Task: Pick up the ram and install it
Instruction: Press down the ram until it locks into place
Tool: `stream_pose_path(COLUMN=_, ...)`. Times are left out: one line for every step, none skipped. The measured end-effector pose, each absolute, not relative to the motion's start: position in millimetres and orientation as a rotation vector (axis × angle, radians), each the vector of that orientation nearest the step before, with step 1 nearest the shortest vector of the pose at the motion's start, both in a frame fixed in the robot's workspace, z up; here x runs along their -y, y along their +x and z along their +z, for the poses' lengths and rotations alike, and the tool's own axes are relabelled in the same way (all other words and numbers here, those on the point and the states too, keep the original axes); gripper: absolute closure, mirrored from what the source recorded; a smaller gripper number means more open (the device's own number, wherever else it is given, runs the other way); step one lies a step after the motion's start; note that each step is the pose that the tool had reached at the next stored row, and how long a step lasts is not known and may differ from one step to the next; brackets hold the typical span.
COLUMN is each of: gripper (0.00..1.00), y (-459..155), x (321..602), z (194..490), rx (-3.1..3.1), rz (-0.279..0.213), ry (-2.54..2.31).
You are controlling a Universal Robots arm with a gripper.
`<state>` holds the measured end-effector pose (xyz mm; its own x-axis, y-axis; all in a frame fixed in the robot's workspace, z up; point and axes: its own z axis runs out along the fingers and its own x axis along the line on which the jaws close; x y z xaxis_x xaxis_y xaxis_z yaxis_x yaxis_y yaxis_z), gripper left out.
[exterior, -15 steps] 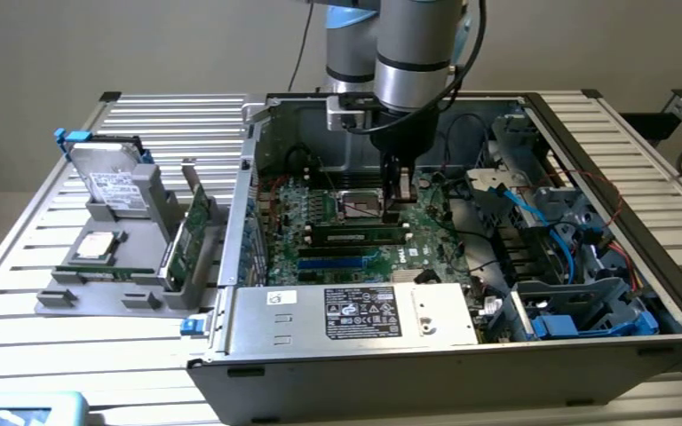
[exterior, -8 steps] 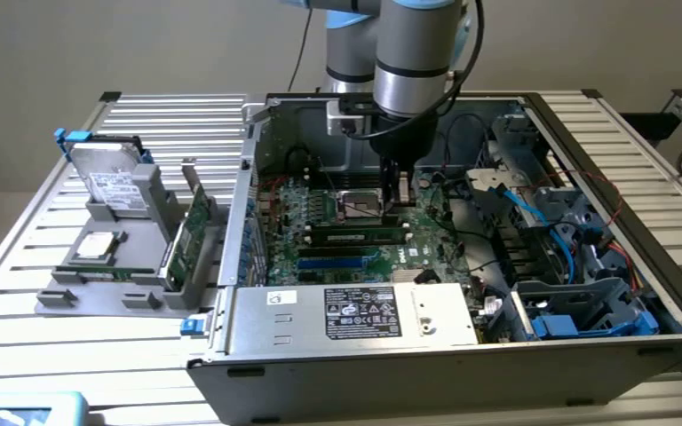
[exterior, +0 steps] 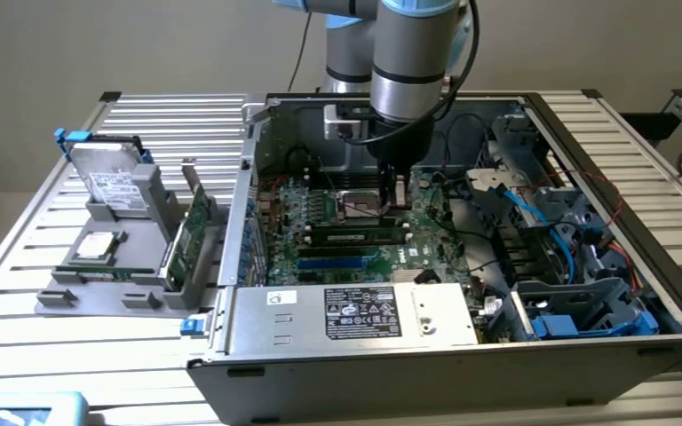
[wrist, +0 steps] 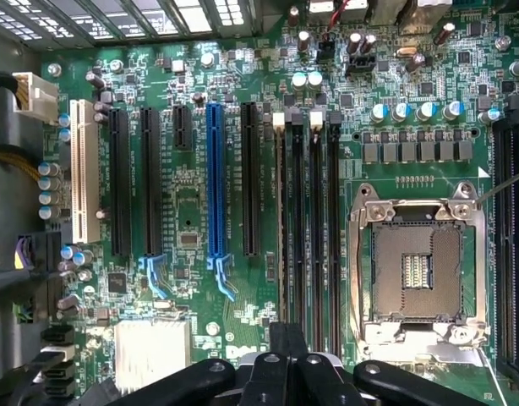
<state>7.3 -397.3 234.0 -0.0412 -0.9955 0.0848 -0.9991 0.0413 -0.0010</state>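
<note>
Counting from the exterior view, I have one arm (exterior: 407, 53), one gripper (exterior: 398, 197) and two rams (exterior: 359, 237). One ram lies lengthwise along a memory slot on the motherboard (exterior: 317, 213). The gripper hangs just above that ram's end toward the exterior view's right. The gripper is clenched and empty, but I cannot tell whether it touches that ram.

The wrist view looks straight down on the board and gives me what the side angle hides. It shows four memory slots (wrist: 316, 228) side by side, with one open processor socket (wrist: 416, 266) just beside them. Further along the board are one blue slot (wrist: 215, 178) and one white slot (wrist: 84, 182), with black slots between and around them. There the gripper sits over one end of the memory slots.

The open computer case (exterior: 436, 373) holds the motherboard, one labelled metal box (exterior: 359, 312) and a bundle of blue cables (exterior: 528, 206). Beside the case, on the slatted table (exterior: 21, 266), a grey holder (exterior: 104, 297) carries four things. They are one hard drive (exterior: 110, 182) standing up, one processor chip (exterior: 96, 246) lying flat, one thin green ram and one broad green card (exterior: 195, 232) on edge.
</note>
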Motion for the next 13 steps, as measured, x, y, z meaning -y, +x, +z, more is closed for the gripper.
stream_pose_path(gripper=0.89, y=7.3, x=397.3, z=233.3, rx=2.223, rz=0.090, ry=2.133)
stream_pose_path(gripper=0.89, y=7.0, x=397.3, z=232.9, rx=2.224, rz=0.089, ry=2.133)
stream_pose_path(gripper=0.89, y=6.8, x=397.3, z=232.6, rx=2.224, rz=0.088, ry=2.133)
stream_pose_path(gripper=0.89, y=6.4, x=397.3, z=232.3, rx=2.225, rz=0.087, ry=2.134)
stream_pose_path(gripper=0.89, y=6.3, x=397.3, z=232.0, rx=2.225, rz=0.087, ry=2.134)
stream_pose_path(gripper=0.89, y=6.3, x=397.3, z=231.8, rx=2.225, rz=0.087, ry=2.134)
stream_pose_path(gripper=0.89, y=6.3, x=397.4, z=231.5, rx=2.225, rz=0.087, ry=2.134)
stream_pose_path(gripper=0.89, y=6.3, x=397.5, z=231.3, rx=2.225, rz=0.087, ry=2.134)
stream_pose_path(gripper=0.89, y=6.3, x=397.6, z=231.1, rx=2.225, rz=0.087, ry=2.134)
stream_pose_path(gripper=0.89, y=6.3, x=397.6, z=231.1, rx=2.225, rz=0.087, ry=2.133)
stream_pose_path(gripper=0.89, y=6.3, x=397.6, z=230.8, rx=2.225, rz=0.087, ry=2.134)
stream_pose_path(gripper=0.89, y=6.3, x=397.6, z=230.3, rx=2.226, rz=0.086, ry=2.134)
stream_pose_path(gripper=0.89, y=6.3, x=397.6, z=229.6, rx=2.226, rz=0.086, ry=2.134)
